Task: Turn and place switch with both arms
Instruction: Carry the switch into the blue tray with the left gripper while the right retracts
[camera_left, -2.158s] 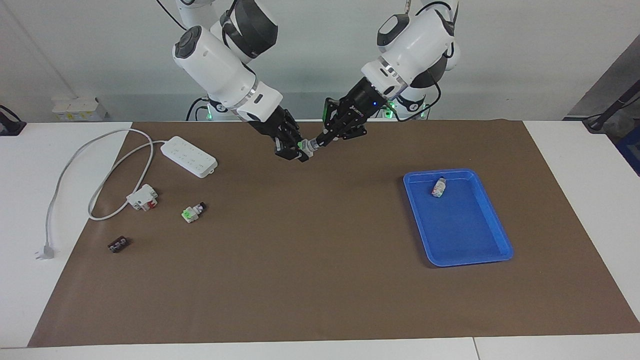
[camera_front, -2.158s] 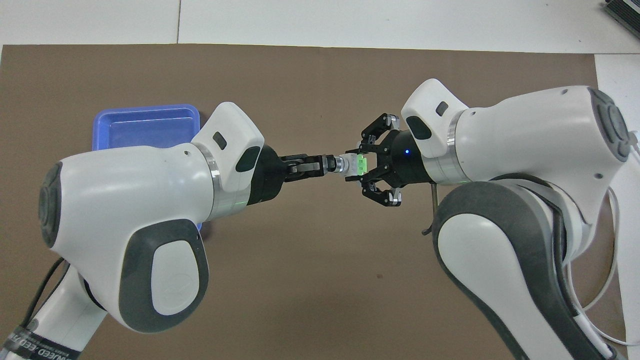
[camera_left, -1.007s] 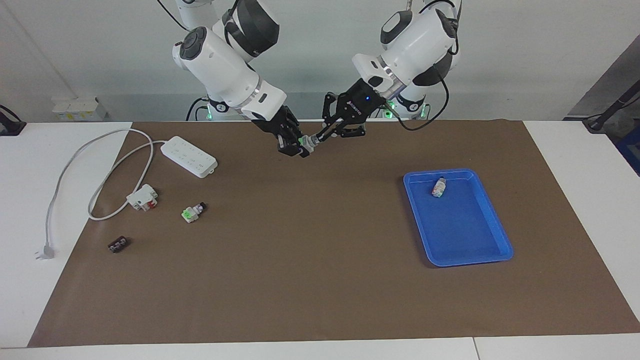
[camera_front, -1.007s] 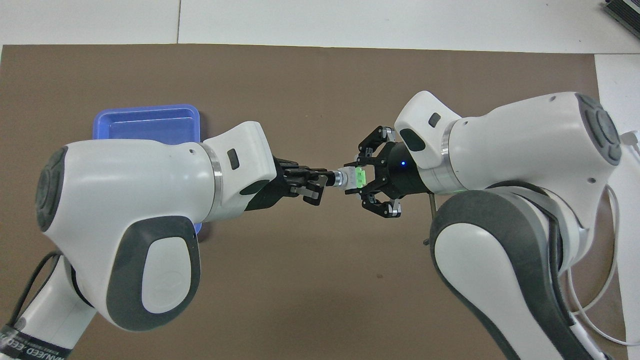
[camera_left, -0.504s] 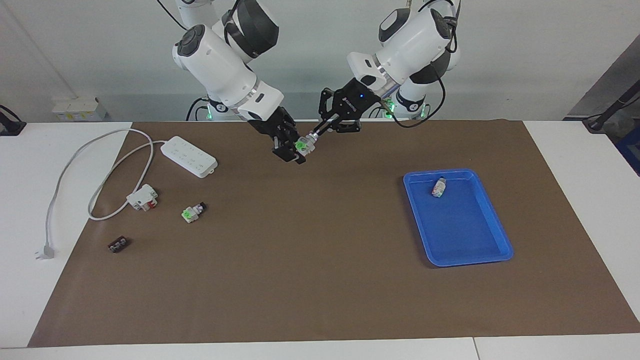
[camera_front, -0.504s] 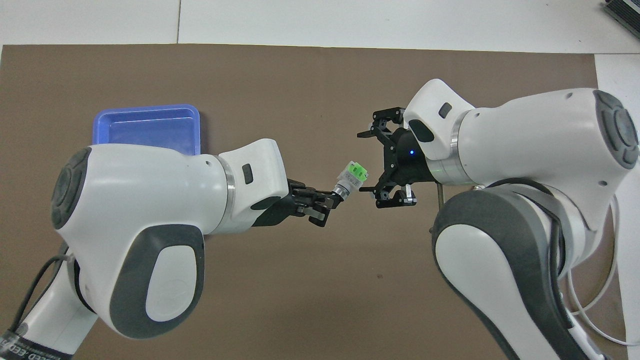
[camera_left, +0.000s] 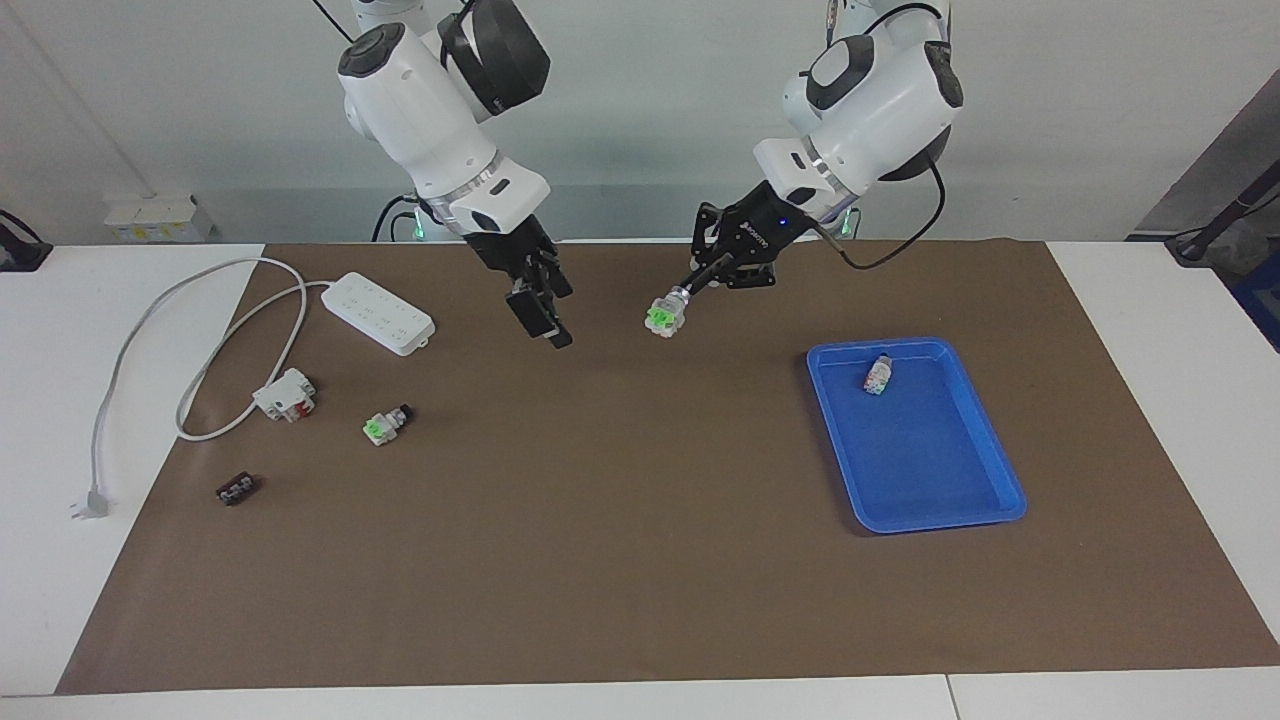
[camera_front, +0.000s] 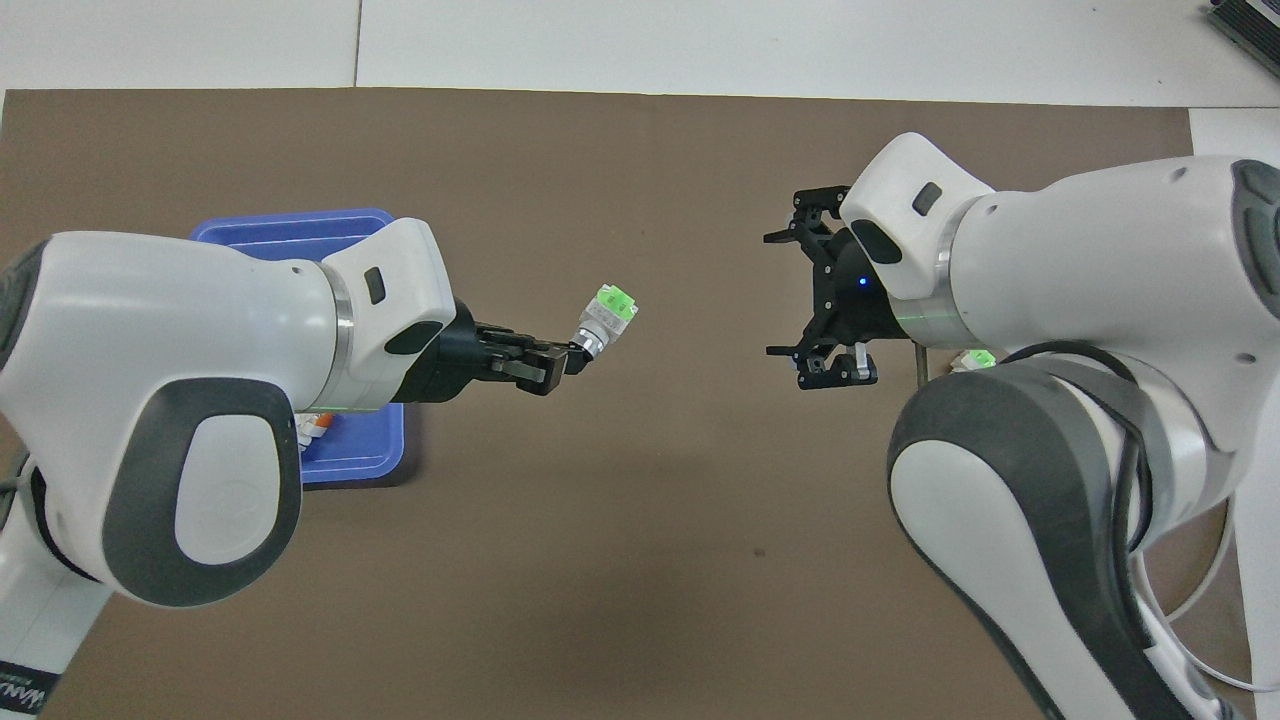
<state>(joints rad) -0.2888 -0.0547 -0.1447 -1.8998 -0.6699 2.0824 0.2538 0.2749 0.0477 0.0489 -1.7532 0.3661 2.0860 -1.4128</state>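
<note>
1. White lettering runs along a black band on the left arm (camera_front: 20, 690), low near its base and well back from its gripper; only broken letters show, so no word can be made out.
2. No other text can be read.

My arms (camera_left: 440, 90) are glossy white with dark grey joint caps, and my black left gripper (camera_left: 688, 290) pinches a switch (camera_left: 661, 317) that is pale grey-white with a bright green end. The mat (camera_left: 640, 560) is plain brown, the tray (camera_left: 990, 495) solid blue. The power strip (camera_left: 378, 313) is white, and the small part (camera_left: 237, 490) is black.
</note>
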